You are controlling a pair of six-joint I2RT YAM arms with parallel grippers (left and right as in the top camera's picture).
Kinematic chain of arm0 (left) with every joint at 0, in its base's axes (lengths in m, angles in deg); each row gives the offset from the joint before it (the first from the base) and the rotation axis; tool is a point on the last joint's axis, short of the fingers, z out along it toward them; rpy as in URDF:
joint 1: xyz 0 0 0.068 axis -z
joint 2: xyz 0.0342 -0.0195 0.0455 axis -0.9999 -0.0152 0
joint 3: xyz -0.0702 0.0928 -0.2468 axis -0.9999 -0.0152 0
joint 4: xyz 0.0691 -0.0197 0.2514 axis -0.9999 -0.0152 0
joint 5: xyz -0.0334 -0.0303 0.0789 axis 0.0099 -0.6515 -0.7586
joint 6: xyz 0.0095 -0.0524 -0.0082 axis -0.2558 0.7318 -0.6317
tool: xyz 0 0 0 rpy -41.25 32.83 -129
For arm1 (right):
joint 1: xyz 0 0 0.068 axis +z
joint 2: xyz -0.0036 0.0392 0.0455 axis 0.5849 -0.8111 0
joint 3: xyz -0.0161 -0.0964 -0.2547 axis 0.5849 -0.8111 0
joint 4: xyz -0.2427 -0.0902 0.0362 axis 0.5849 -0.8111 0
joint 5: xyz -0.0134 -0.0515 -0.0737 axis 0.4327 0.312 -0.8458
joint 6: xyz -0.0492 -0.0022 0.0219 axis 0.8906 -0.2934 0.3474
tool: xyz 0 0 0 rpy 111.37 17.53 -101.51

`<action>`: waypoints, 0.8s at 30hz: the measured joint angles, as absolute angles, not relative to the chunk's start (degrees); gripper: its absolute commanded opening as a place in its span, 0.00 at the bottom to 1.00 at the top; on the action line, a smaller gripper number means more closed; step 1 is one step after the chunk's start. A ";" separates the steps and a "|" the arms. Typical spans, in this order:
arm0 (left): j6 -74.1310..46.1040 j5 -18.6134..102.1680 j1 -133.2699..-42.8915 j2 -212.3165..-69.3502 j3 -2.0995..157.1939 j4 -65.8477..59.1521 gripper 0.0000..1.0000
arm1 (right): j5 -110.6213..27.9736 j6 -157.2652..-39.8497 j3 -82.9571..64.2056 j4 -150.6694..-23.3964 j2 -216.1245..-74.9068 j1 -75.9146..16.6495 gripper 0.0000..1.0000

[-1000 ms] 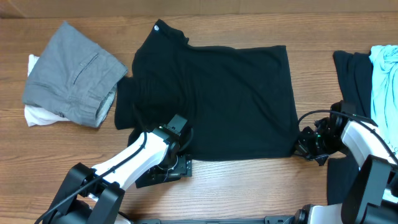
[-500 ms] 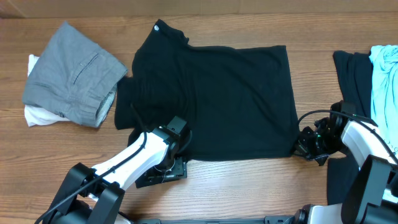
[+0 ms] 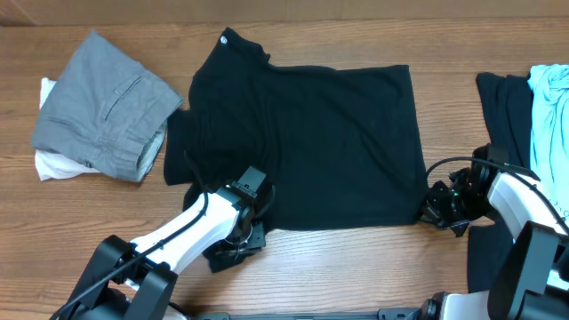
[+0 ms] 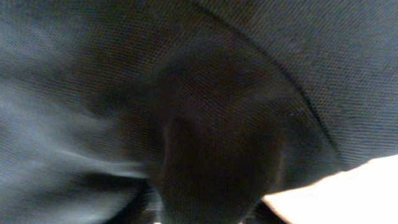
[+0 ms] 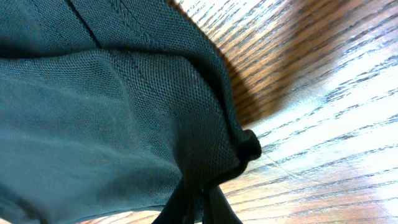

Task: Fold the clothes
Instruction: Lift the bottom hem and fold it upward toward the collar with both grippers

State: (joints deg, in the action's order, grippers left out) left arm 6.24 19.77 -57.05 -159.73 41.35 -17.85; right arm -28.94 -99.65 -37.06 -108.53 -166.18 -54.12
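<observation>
The clothes being handled are a black T-shirt (image 3: 329, 142), spread flat in the middle of the table with a small white logo (image 3: 224, 37) near its collar. My left gripper (image 3: 233, 249) sits at the shirt's near-left hem. In the left wrist view black fabric (image 4: 217, 93) fills the frame and bunches between the jaws of my left gripper (image 4: 211, 205), so it is closing on the shirt. My right gripper (image 3: 433, 211) is at the near-right corner. The right wrist view shows my right gripper (image 5: 202, 199) pinching a gathered corner of the shirt (image 5: 93, 112) just above the wood.
Folded grey trousers (image 3: 107, 107) lie on a white garment (image 3: 52, 164) at the far left. A black garment (image 3: 502, 107) and a light-blue one (image 3: 551, 116) lie at the right edge. Bare wooden table (image 3: 356, 267) runs along the front.
The left gripper's jaws have gone from wide apart to partly closed around the shirt's near-left hem. The right gripper and the shirt have stayed put.
</observation>
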 measured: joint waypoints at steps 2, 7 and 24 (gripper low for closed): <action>6.48 20.42 -56.97 -159.71 41.35 -18.00 0.04 | -28.88 -99.65 -37.06 -108.51 -166.18 -54.15 0.04; 6.59 20.79 -56.97 -159.73 41.42 -22.22 0.04 | -28.81 -99.63 -37.06 -108.59 -166.18 -54.15 0.04; 6.26 14.92 -56.95 -156.19 50.82 -43.97 0.13 | -26.28 -99.78 -27.03 -118.41 -154.01 -54.12 0.04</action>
State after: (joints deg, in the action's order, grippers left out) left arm 6.26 14.92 -56.95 -156.19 50.82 -43.97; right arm -26.28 -99.78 -27.03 -118.41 -154.01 -54.12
